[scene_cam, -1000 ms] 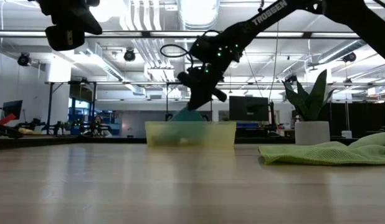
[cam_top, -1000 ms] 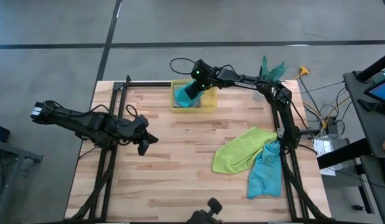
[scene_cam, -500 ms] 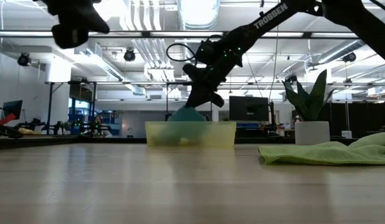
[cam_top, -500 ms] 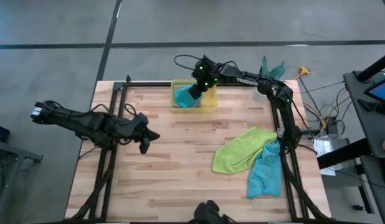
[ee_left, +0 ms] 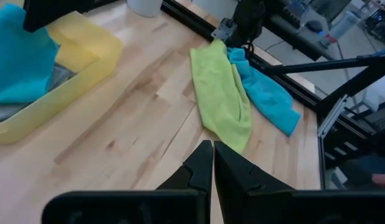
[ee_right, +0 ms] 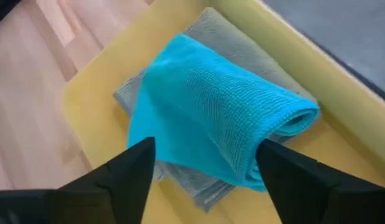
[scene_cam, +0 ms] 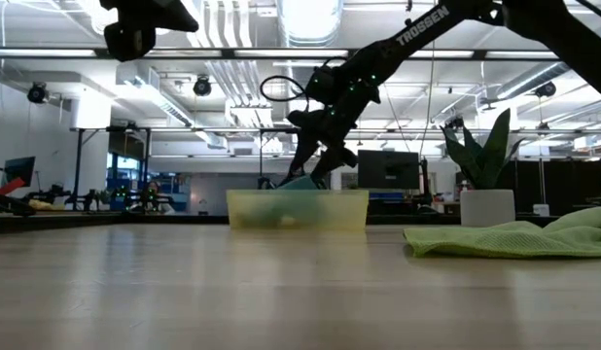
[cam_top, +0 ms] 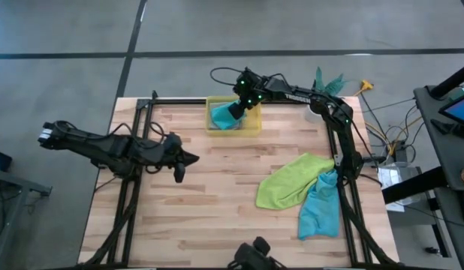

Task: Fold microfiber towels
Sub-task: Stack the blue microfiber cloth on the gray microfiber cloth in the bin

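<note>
A folded teal towel (ee_right: 217,112) lies on a folded grey towel (ee_right: 208,186) inside the yellow bin (cam_top: 251,127) at the table's far edge. My right gripper (ee_right: 205,155) hangs open just over it, one finger on each side of the teal fold, also seen in the low view (scene_cam: 307,167). My left gripper (cam_top: 193,157) is shut, holds nothing and hovers over the table's left half, its fingers (ee_left: 211,168) pointing toward the right. A lime green towel (cam_top: 292,180) and another teal towel (cam_top: 320,206) lie crumpled at the right, the teal one partly over the lime one.
The bin's yellow walls (ee_right: 99,93) close in the stacked towels. A dark frame rail (cam_top: 179,100) runs along the far edge. A white pot with a plant (scene_cam: 487,199) stands at the far right corner. Bare wood lies across the table's middle (cam_top: 217,195).
My right gripper has opened over the bin and let go of the teal towel, which has sunk lower and now rests on the grey towel. My left gripper has risen a little and tipped nearer to level, staying shut.
</note>
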